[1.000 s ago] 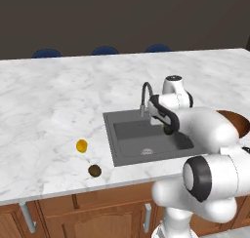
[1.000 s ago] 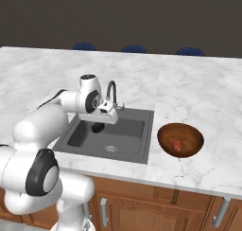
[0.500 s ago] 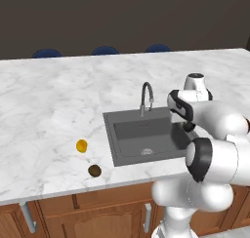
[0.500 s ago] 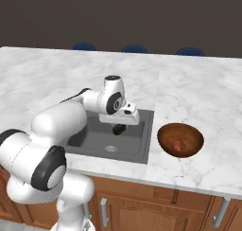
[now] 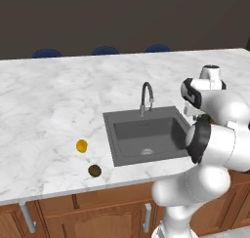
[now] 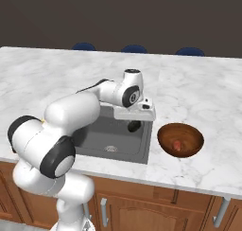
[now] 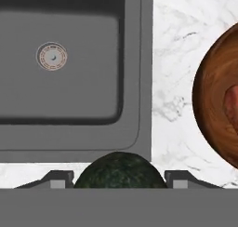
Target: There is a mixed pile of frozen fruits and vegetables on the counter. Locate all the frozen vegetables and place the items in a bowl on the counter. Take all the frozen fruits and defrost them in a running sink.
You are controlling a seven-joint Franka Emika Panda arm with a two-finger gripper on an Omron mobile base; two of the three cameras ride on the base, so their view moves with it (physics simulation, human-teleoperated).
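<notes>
Two-finger gripper (image 6: 134, 126) clamps the dark green ball (image 7: 120, 170) over the dark grey sink's (image 6: 142, 149) right edge, beside the wooden bowl (image 6: 189, 148) holding a red-orange piece (image 6: 177, 144); faucet (image 5: 146, 98) behind.

The bowl (image 7: 218, 98) runs off the hand view's right edge. The green ball (image 7: 120, 170) is cut off below, between the finger tips.

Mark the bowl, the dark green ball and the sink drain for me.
bowl (image 6: 166, 133): right base view, on its left rim.
dark green ball (image 7: 120, 171): hand view, middle of its visible top, between the claw's tips.
sink drain (image 7: 51, 56): hand view, centre of the round drain.
</notes>
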